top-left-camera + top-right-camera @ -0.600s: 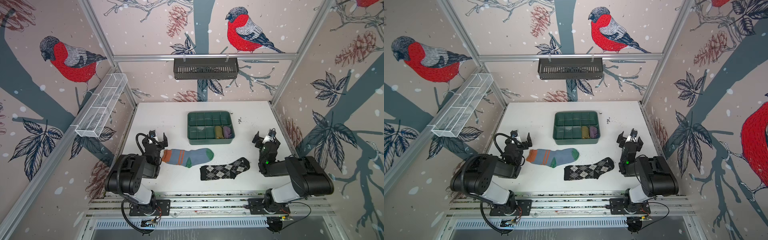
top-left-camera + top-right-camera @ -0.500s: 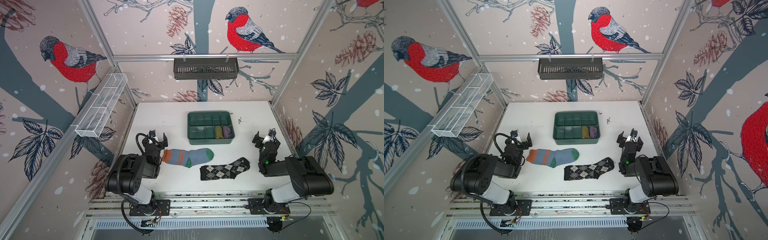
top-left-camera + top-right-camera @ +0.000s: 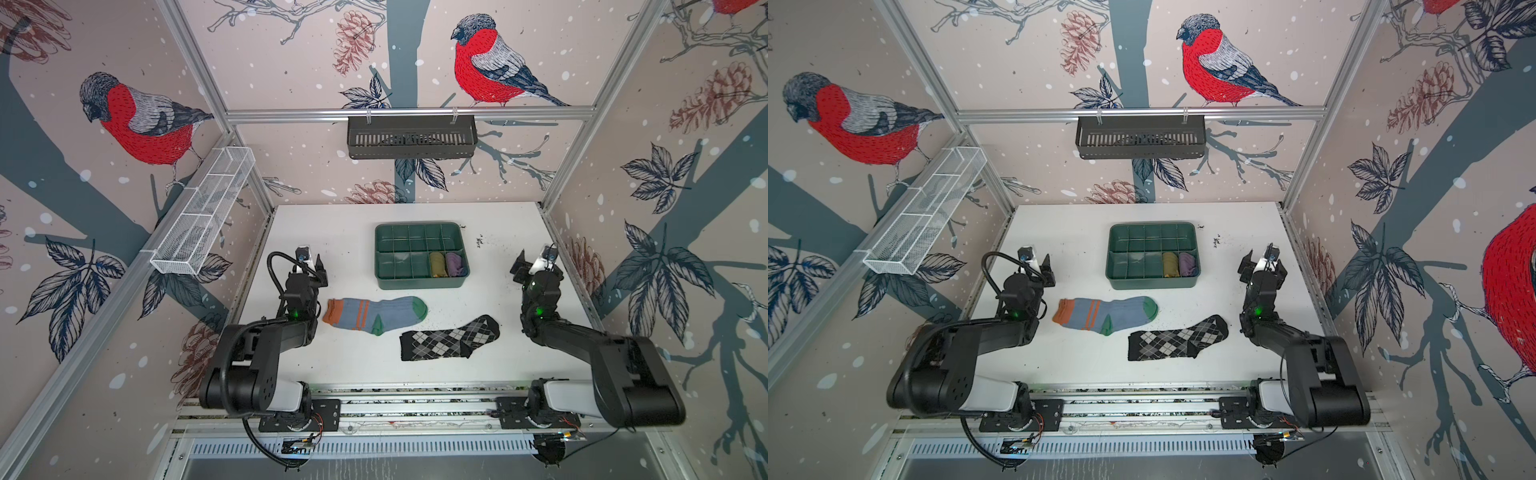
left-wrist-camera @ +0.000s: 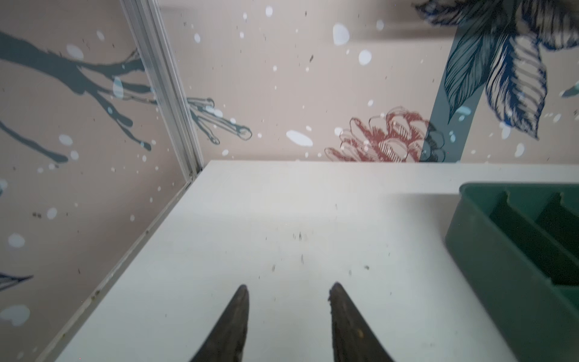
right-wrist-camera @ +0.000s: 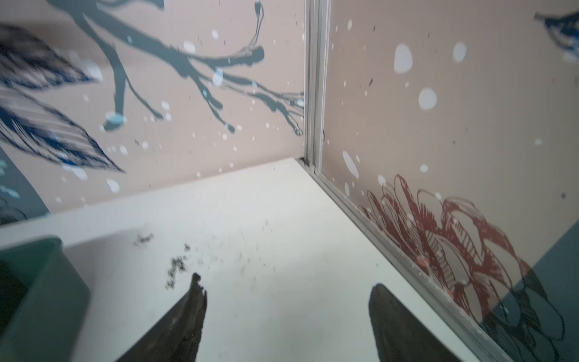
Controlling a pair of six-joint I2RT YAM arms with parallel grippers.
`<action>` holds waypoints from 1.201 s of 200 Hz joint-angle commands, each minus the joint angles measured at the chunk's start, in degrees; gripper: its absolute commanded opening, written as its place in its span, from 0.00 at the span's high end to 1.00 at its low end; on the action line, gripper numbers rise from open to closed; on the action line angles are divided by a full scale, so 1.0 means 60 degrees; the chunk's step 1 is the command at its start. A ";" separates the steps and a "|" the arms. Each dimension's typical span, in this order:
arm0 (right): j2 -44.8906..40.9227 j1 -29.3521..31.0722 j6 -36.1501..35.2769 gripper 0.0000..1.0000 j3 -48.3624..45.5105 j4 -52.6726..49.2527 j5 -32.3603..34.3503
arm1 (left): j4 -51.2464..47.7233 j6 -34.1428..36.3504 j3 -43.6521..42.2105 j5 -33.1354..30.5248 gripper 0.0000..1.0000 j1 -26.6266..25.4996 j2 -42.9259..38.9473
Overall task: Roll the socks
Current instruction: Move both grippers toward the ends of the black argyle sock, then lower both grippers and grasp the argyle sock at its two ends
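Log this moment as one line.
left tool: open, empty | right tool: open, empty | light-blue orange-cuffed fabric sock: flat, unrolled | black-grey argyle fabric sock: flat, unrolled

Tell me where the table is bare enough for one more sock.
Bare: the far-left corner between the green divided tray and the left wall, ahead of the left claw; the far-right corner ahead of the right claw; the near strip before the argyle sock. Crowded: the middle, around the blue striped sock.
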 commanded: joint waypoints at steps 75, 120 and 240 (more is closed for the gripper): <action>-0.4381 0.1243 0.2603 0.09 0.2259 -1.1199 -0.4700 | -0.9988 -0.3871 0.2746 0.2089 0.67 -0.4248 -0.3373; -0.5246 0.4177 0.3739 0.09 0.2221 -1.2460 -0.3556 | -1.1812 -0.5706 0.2359 0.1110 0.60 -0.6996 -0.3402; -0.3456 0.7387 0.5069 0.11 0.1266 -1.2088 -0.2366 | -1.0577 -0.8061 0.0839 0.2356 0.57 -0.9085 -0.1847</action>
